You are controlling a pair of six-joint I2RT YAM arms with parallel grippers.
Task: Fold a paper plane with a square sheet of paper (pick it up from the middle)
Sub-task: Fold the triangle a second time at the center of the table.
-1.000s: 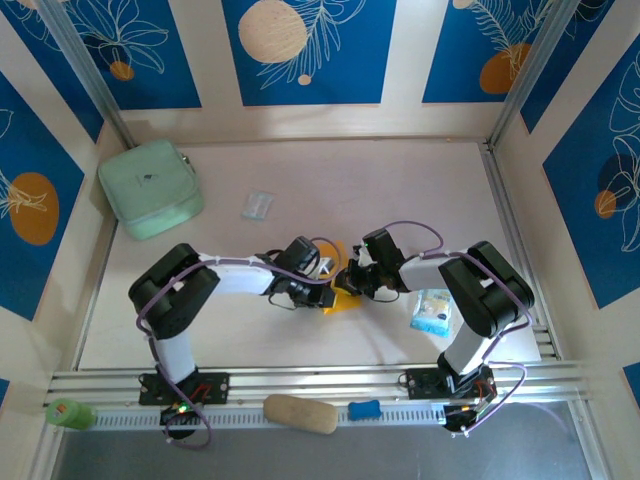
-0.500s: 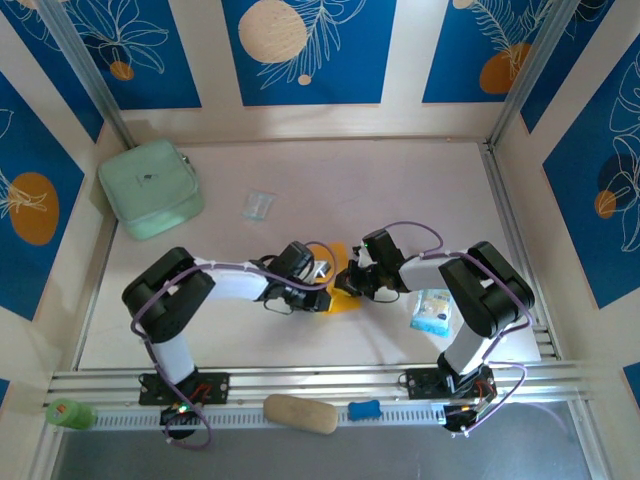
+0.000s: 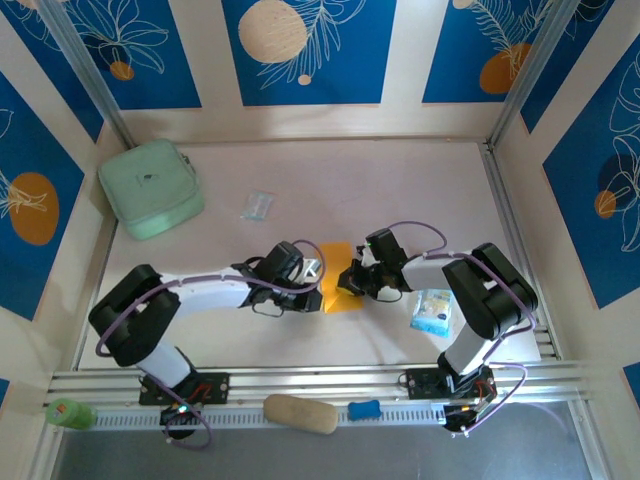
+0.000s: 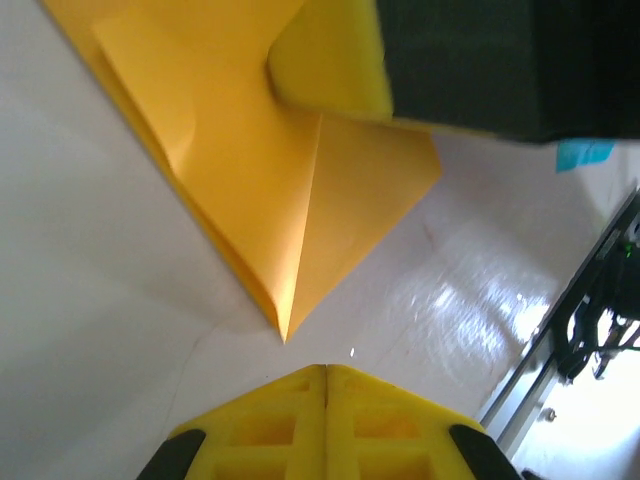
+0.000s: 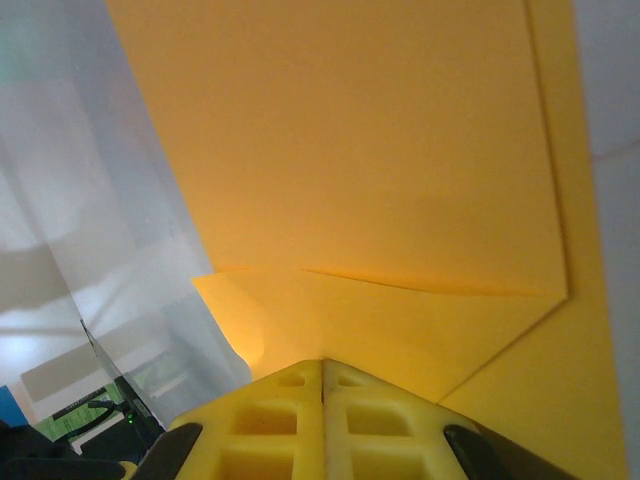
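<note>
The orange-yellow sheet of paper (image 3: 336, 296), already creased into diagonal flaps meeting at a point, is lying flat near the middle of the bench (image 3: 400, 190), between the two arms. The left end effector (image 4: 325, 372) is sitting just off that point, fingers pressed together and holding nothing. The right end effector (image 5: 322, 365), likewise closed and empty, is resting over the sheet's right side.
</note>
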